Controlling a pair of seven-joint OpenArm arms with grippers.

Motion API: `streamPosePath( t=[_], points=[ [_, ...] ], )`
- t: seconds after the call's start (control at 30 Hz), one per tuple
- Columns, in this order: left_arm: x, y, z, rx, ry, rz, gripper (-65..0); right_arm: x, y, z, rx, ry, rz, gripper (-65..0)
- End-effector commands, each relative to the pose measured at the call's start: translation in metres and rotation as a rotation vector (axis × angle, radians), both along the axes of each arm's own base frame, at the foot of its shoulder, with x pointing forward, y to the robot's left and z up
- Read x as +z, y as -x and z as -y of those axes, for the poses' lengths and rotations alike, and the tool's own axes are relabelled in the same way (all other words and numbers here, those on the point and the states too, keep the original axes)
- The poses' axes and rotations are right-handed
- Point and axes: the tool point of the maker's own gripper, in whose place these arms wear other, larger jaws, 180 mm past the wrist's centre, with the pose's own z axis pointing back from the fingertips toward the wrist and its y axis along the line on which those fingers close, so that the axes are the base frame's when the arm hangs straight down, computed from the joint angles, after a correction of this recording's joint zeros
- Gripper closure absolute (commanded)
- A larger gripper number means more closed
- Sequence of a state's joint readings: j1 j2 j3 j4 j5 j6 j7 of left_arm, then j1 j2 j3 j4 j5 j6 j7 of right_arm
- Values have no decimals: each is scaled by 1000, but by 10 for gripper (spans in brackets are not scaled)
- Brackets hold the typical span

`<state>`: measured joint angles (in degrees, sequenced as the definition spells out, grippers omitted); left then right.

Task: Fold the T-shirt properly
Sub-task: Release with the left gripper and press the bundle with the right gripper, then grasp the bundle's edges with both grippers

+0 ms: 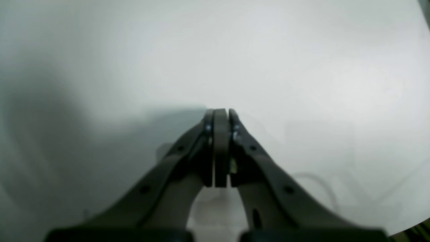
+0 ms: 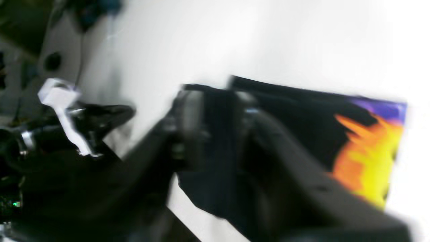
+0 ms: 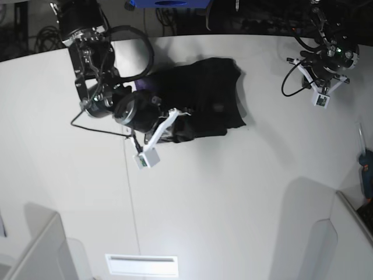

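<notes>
The black T-shirt lies bunched on the white table, back centre-left. In the right wrist view the T-shirt shows its orange-yellow and purple print at the right. My right gripper sits at the shirt's near-left edge with its blurred fingers still closing over the black cloth; in the base view the right gripper is over that same edge. My left gripper is shut on nothing, hanging over bare table. Its arm stands at the back right, well apart from the shirt.
A black cable loops behind the shirt beside the right arm. Grey box corners rise at the front left and front right. A white slot marks the front edge. A blue tool lies at the right edge.
</notes>
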<state>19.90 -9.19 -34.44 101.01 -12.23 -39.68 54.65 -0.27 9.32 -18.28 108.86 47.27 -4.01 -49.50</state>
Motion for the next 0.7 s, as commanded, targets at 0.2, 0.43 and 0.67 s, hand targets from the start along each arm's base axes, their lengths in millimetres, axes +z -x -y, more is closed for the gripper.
streamPosePath(
  t=[0.2, 0.43, 0.67],
  points=[
    [7, -6, -1, -14, -6, 29, 0, 9, 1, -3, 4, -31, 37, 0],
    [6, -4, -1, -14, -6, 25, 0, -41, -19, -5, -25, 11, -96, 0],
    [6, -2, -1, -14, -5, 21, 0, -78, -36, 12, -87, 55, -167, 0]
  ],
)
